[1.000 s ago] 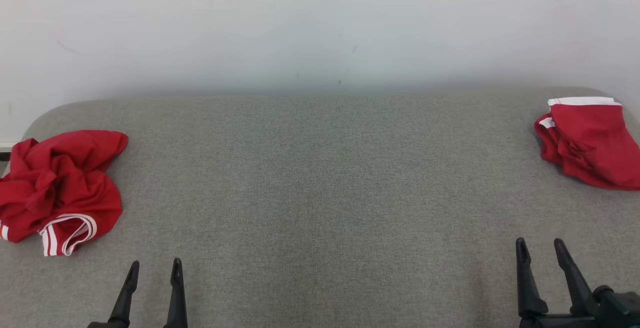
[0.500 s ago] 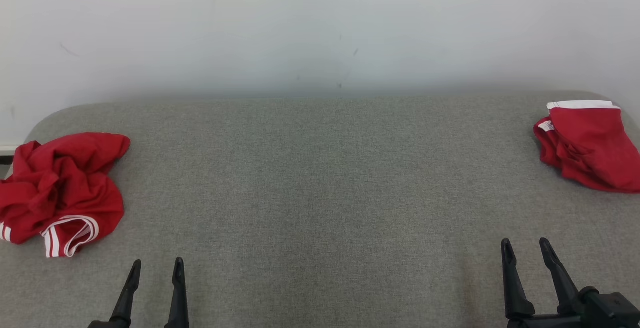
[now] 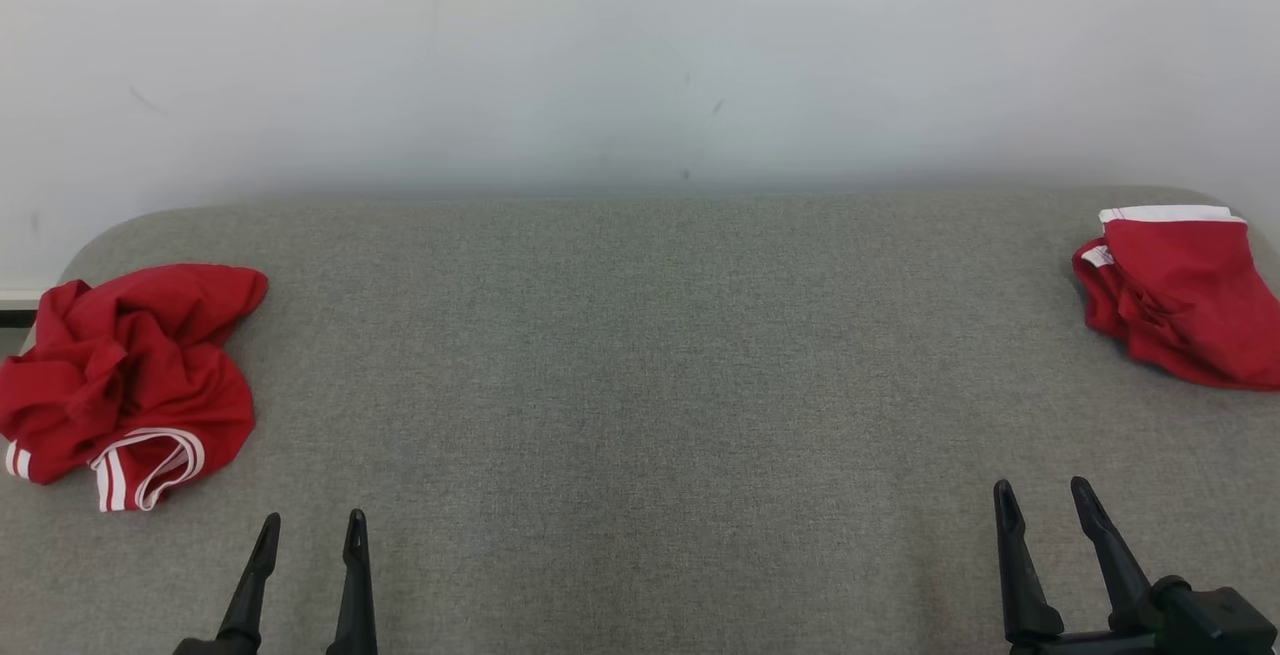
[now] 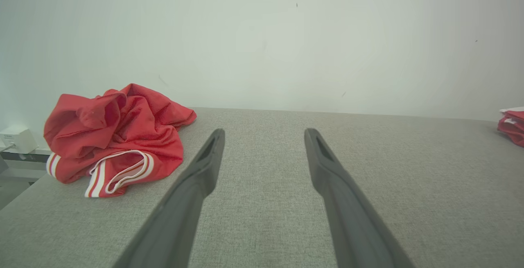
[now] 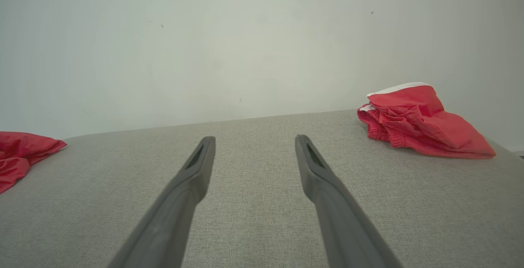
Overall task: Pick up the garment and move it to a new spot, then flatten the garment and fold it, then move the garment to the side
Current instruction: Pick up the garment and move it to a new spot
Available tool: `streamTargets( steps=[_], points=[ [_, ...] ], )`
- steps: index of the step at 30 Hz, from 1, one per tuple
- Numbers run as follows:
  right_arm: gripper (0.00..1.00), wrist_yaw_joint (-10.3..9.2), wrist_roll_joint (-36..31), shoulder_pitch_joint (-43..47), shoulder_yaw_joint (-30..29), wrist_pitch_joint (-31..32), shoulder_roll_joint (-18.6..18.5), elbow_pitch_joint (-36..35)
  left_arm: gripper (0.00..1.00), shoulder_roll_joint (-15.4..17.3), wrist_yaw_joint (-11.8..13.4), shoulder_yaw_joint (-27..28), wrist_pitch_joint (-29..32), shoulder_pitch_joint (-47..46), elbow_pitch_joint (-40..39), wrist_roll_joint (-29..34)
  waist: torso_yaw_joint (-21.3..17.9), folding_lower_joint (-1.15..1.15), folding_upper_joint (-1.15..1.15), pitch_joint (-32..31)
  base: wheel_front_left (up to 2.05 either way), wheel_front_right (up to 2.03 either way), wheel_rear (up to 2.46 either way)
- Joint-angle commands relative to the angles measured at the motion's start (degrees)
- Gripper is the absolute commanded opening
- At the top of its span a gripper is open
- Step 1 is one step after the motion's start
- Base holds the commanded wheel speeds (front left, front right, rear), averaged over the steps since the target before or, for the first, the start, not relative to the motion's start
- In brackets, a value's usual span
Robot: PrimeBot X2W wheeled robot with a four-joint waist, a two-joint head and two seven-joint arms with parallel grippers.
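Left gripper [image 3: 312, 525] and right gripper [image 3: 1042, 490]: jaws spread, empty, fingers well above the grey cushion [image 3: 640, 355]. The crumpled red garment [image 3: 130, 375] lies near the left gripper; a folded red garment [image 3: 1180, 295] lies far right. The left wrist view adds a white box [image 4: 16, 139], possibly a plug, beyond the cushion's edge.

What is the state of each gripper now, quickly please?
Left gripper, two long dark fingers: open, holding nothing.
Right gripper, two long dark fingers: open, holding nothing.

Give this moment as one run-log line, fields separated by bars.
phase: before pickup | left gripper: open, empty | right gripper: open, empty | crumpled garment: left, on surface | other garment: far right
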Motion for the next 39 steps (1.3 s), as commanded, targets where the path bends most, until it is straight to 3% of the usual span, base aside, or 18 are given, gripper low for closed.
streamTargets(
  steps=[1,16,28,39],
  points=[
    [1.00,-0.16,0.01,0.19,0.10,-0.03,-0.20,-0.16,1.00,-0.07,-0.03,0.20,-0.18,0.49,-0.24,0.24,0.01,0.00,0.00,0.01,0.00,0.00,0.00],
    [1.00,-0.15,0.27,0.27,0.76,-0.05,0.11,-0.21,1.00,0.25,0.02,0.27,-0.18,-0.46,0.04,0.38,1.96,0.00,0.00,0.10,0.00,0.00,0.00],
    [1.00,-0.15,0.01,-0.97,1.49,-0.21,1.31,0.53,1.00,0.83,0.26,1.71,-0.18,-1.62,-0.34,0.12,10.82,0.00,0.00,0.32,0.00,0.00,0.00],
    [1.00,-0.15,-0.09,-1.54,2.32,-0.40,1.81,1.52,1.00,1.35,0.29,2.91,-0.18,-1.06,-0.33,0.02,22.20,0.00,0.00,0.54,0.00,0.00,0.00]
  ],
)
